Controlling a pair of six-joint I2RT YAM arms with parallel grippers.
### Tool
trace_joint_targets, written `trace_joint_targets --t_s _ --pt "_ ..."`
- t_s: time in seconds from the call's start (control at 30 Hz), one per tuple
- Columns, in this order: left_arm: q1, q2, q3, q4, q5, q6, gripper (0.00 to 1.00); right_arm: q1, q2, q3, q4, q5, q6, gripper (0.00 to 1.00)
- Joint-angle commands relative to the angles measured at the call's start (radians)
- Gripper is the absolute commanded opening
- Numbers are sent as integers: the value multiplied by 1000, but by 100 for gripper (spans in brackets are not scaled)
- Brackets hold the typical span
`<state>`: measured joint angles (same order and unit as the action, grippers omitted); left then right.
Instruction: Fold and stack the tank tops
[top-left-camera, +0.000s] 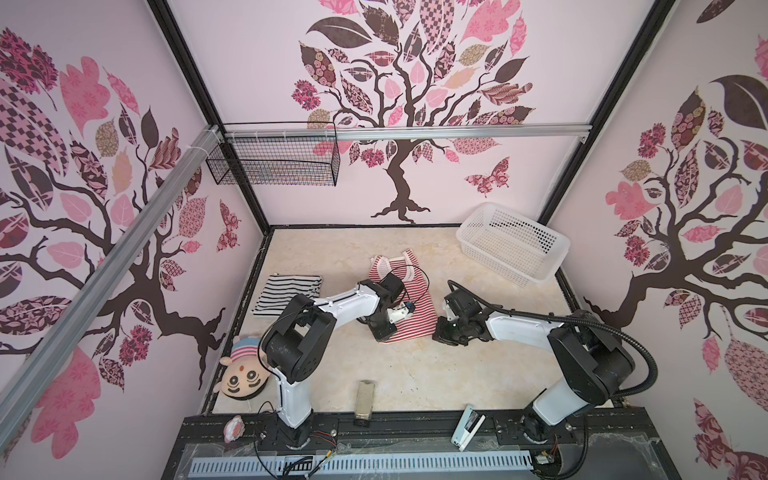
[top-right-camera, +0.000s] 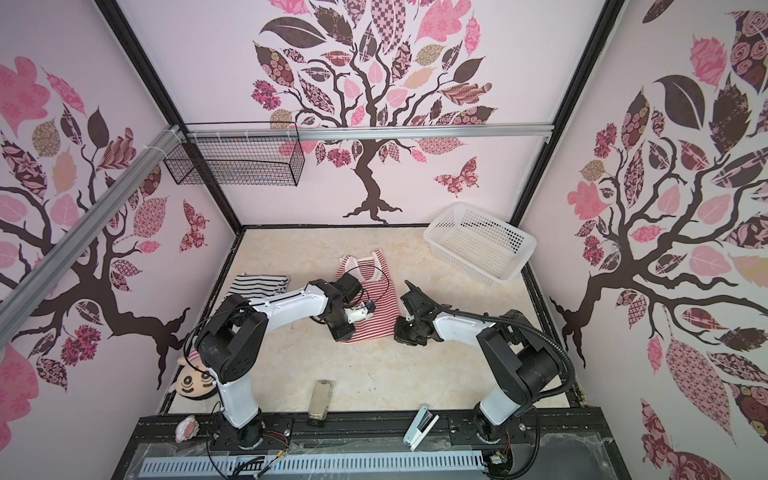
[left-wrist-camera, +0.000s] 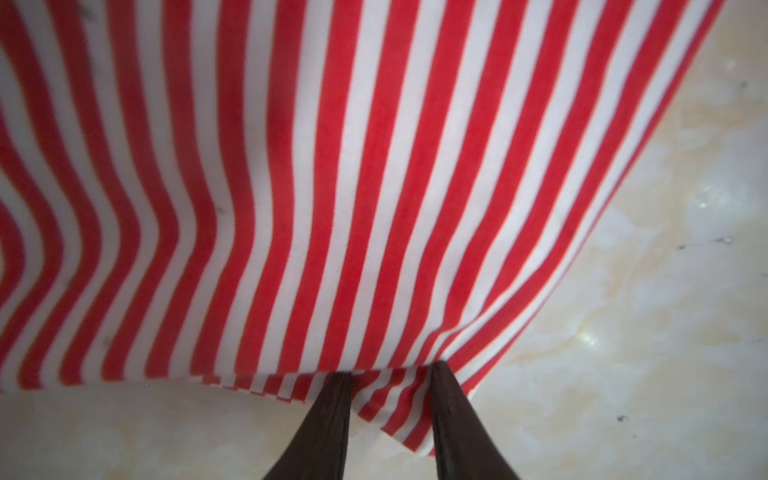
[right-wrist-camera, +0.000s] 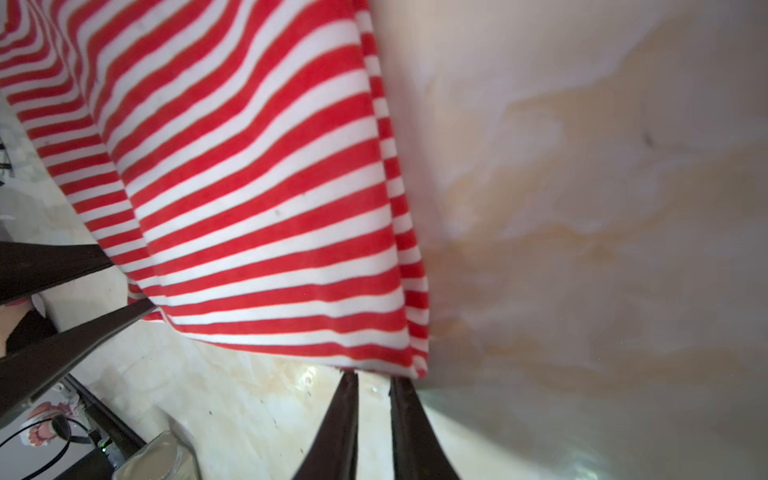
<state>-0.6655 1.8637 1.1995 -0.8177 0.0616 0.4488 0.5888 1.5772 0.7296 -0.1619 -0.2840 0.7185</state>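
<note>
The red-and-white striped knit tank top (top-left-camera: 415, 328) lay spread mid-table, straps toward the back wall, its near hem edging bare beige marbled tabletop (top-left-camera: 436, 374). The folded black-and-white striped tank top (top-left-camera: 289, 293) sat well apart by the left wall, and the white plastic lattice basket (top-left-camera: 494, 259) in the far right corner. Both top views hid the fingertips beneath the wrists. The wrist views showed them. The left gripper (left-wrist-camera: 390, 370) straddled one hem corner, fingers narrowly apart with cloth between. The right gripper (right-wrist-camera: 374, 376) met the other corner, fingers almost together. Whether either pinched cloth could not be told.
</note>
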Motion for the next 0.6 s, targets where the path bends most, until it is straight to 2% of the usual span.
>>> trace_joint_targets --t_s 0.0,0.07,0.2,0.27,0.37,0.57 --pt "-21 4 -60 -79 9 26 34 5 -77 -51 -28 9 19 19" --pt "-30 -20 -72 -103 27 36 34 6 -150 -79 -48 -2 22 21" --pt "-30 -125 -109 -79 4 14 43 6 -311 -98 -115 16 38 40" --pt "-31 -187 -133 -45 -15 7 46 6 -351 -105 -120 -2 63 46" --pt "-34 -259 -163 -2 -25 0 48 5 -366 -132 -80 -30 110 51" --pt "-43 -357 -222 57 -27 27 51 6 -283 -157 33 -70 167 52"
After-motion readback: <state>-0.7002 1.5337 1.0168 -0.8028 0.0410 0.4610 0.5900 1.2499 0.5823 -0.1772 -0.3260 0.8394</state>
